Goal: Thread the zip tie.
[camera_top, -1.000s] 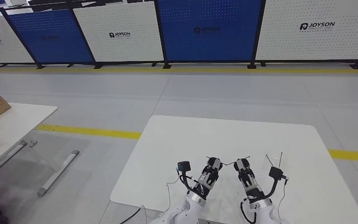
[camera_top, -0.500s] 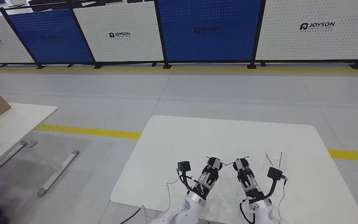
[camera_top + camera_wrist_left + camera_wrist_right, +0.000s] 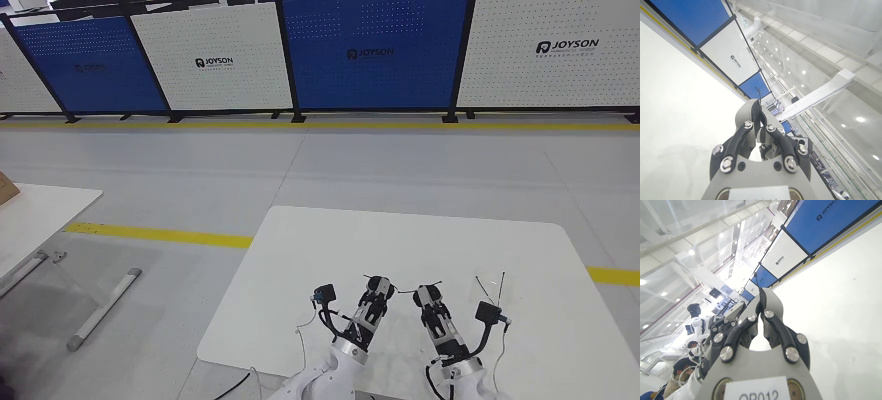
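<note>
The zip tie (image 3: 759, 96) is held over the front part of the table (image 3: 300, 260), the left gripper (image 3: 759, 105) and the right gripper (image 3: 762, 294) each closed tight on one end.

This is looking like a large industrial robotics hall. Blue and white perforated partition panels (image 3: 375, 55) are lining the far side, and a yellow line (image 3: 160, 235) is running across the grey floor (image 3: 200, 170). A white table (image 3: 420, 250) is standing near, with a second table (image 3: 40, 215) at the left. Round ceiling lights (image 3: 803, 72) are shining among high beams (image 3: 829, 89), and a white humanoid robot (image 3: 696, 321) is standing in the background.
</note>
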You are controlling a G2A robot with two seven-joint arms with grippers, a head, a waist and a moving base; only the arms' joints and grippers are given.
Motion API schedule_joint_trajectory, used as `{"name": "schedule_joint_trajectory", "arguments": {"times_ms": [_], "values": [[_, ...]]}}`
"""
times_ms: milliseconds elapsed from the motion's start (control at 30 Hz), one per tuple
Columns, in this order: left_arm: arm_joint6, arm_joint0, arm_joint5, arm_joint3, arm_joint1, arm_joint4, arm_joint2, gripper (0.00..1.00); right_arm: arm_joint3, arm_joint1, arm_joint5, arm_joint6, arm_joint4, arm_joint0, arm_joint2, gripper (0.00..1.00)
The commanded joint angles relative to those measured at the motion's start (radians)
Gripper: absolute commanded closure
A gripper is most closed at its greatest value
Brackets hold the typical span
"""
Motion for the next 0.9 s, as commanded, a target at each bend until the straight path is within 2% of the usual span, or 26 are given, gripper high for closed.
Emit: {"name": "schedule_joint_trajectory", "arguments": {"times_ms": [0,200,467,733,867], "values": [[-0.009,0.001,-0.004,-0.001,-0.001,-0.008,-0.004,1.00,-0.002,0.000,0.000,0.001,-0.001,0.003,-0.008,1.00],[0.007,0.006,-0.032,0.006,-0.002,0.045,-0.002,1.00,0.000,0.000,0.000,0.002,-0.003,0.006,-0.015,1.00],[0.007,0.006,-0.032,0.006,-0.002,0.045,-0.002,1.00,0.000,0.000,0.000,0.002,-0.003,0.006,-0.015,1.00],[-0.009,0.012,-0.025,-0.001,-0.005,0.050,-0.005,1.00,-0.043,0.000,0.000,-0.029,0.070,-0.013,0.006,1.00],[-0.004,0.018,-0.036,-0.012,-0.008,0.050,-0.005,1.00,-0.018,-0.002,0.001,-0.005,0.062,0.004,-0.007,1.00]]}}
